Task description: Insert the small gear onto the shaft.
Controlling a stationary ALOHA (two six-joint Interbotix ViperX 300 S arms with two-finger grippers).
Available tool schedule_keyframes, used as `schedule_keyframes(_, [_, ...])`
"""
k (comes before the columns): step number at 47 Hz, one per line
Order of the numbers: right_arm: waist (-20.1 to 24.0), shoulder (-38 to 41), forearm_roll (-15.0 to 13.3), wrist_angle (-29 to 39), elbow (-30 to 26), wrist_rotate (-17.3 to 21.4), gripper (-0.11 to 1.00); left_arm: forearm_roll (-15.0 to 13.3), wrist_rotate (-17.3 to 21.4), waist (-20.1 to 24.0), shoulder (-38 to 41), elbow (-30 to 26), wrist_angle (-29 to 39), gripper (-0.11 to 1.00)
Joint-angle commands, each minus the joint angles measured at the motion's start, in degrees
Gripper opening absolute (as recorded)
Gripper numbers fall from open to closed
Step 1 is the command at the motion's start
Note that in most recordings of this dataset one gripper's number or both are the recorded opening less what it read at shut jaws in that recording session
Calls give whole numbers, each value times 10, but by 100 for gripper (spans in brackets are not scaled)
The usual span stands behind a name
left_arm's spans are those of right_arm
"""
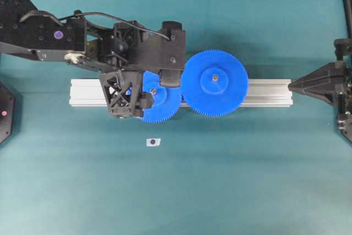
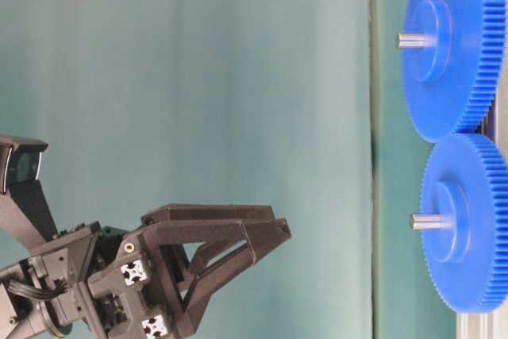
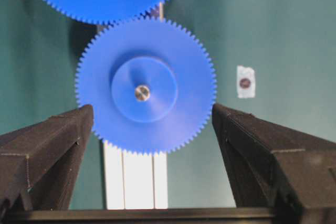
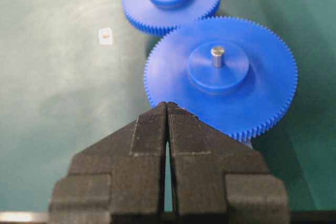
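1. The left gripper [image 3: 152,145] hangs above the rail with its jaws spread wide and nothing between them; each black finger [image 3: 50,150] stands clear of the teeth of the small gear [image 3: 146,85], one on either side.
2. Directly below that gripper, the small gear sits flat on the shaft [image 3: 142,93], whose silver end shows in the middle of the raised hub. The rest of the shaft, and any base it has, is hidden under the gear.
3. In the overhead view the left gripper [image 1: 144,93] and its wrist cover the left half of the small gear [image 1: 160,103], so only its hub, the shaft end and its right and lower parts can be seen.
4. Just beyond the small gear lies the large gear [image 1: 215,83], teeth meshing with it; in the left wrist view it is cut off by the top edge.
5. Both gears rest over the aluminium rail [image 1: 269,92], mostly hidden beneath them.
6. To one side of the gripper, on the green table [image 1: 231,180], lies a small white tag [image 1: 153,142] with a dark spot; too small to make out further.
7. The right gripper [image 4: 167,106] is well apart from all this at the table edge, fingertips pressed together, holding nothing.
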Motion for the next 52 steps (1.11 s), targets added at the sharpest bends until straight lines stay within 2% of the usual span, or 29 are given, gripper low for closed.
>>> schedule_keyframes(1, [-1,3,-1,-3,-4,5,0,1,1,-1,-9,-7,-4,87])
schedule_keyframes(52, [-1,3,0,-3,-4,6,0,1,1,-1,-1,-7,-2,87])
